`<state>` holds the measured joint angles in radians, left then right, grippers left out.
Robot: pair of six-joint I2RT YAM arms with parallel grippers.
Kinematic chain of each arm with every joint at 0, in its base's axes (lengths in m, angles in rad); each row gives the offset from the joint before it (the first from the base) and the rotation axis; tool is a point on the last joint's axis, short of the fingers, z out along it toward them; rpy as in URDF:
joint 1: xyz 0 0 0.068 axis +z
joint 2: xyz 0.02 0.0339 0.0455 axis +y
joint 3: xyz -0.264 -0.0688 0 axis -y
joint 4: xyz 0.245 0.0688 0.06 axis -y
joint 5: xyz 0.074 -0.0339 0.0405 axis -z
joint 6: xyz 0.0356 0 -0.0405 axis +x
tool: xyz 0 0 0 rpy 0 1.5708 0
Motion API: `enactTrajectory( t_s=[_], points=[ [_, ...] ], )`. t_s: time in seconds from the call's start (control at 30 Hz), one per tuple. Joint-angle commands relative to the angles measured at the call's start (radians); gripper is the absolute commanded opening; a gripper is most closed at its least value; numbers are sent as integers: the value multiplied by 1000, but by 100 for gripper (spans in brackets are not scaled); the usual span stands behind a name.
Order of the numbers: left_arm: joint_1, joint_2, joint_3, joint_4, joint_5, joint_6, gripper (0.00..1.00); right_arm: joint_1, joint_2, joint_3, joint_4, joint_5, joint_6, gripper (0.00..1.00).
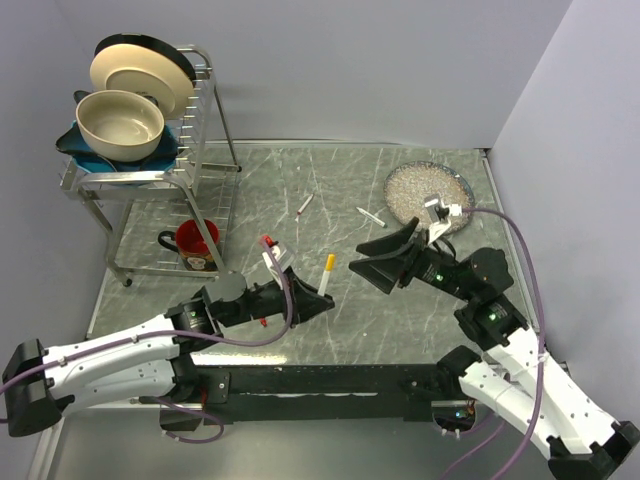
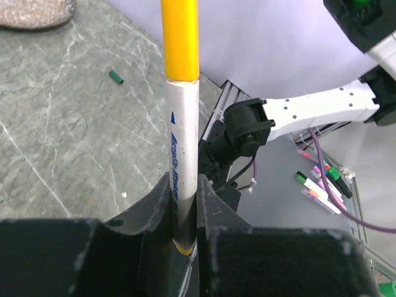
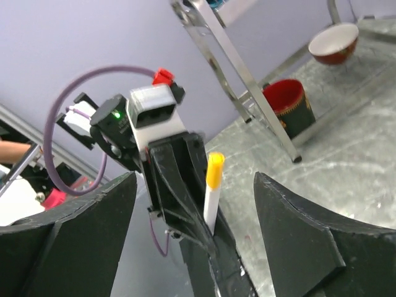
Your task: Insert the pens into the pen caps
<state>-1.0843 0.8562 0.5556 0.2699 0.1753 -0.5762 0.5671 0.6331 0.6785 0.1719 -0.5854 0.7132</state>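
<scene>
My left gripper (image 1: 322,297) is shut on a white pen (image 1: 325,280), which it holds upright with a yellow cap (image 1: 329,261) seated on its top end. In the left wrist view the barrel (image 2: 184,142) stands between the jaws, with the yellow cap (image 2: 180,37) above it. My right gripper (image 1: 356,257) stands open just right of that pen with nothing in it. Its fingers (image 3: 93,229) flank the capped pen (image 3: 211,201) at a distance. Two more white pens (image 1: 305,205) (image 1: 371,217) lie on the table farther back. A dark green cap (image 2: 116,77) lies on the table.
A red mug (image 1: 196,245) stands under the metal dish rack (image 1: 205,150) at the left, which holds a bowl and a plate. A glass dish of white grains (image 1: 428,190) sits at the back right. Loose markers (image 2: 322,185) lie off the table below.
</scene>
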Motion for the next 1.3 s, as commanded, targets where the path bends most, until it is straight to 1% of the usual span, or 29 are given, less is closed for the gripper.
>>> enactTrajectory(
  t_s=[0.0, 0.17, 0.3, 0.37, 0.77, 1.03, 1.2, 1.27],
  points=[
    [0, -55, 0, 8, 35, 30, 1, 31, 106, 113, 11, -11, -81, 84],
    [0, -77, -8, 8, 59, 29, 1, 91, 236, 190, 18, 12, -90, 81],
    [0, -95, -20, 14, 69, 26, 1, 164, 286, 216, 49, 42, -104, 77],
    [0, -100, -20, 12, 69, 26, 1, 178, 307, 228, 60, 47, -110, 76],
    [0, -141, -51, 26, 33, 16, 1, 241, 359, 202, 182, 36, -51, 67],
    [0, -114, -43, 26, 50, 10, 1, 255, 370, 222, 175, 38, -55, 58],
    [0, -117, -42, 23, 41, 12, 1, 264, 359, 201, 179, 53, -58, 50],
    [1, -117, -42, 23, 39, 12, 1, 267, 352, 193, 176, 58, -57, 48]
  ],
)
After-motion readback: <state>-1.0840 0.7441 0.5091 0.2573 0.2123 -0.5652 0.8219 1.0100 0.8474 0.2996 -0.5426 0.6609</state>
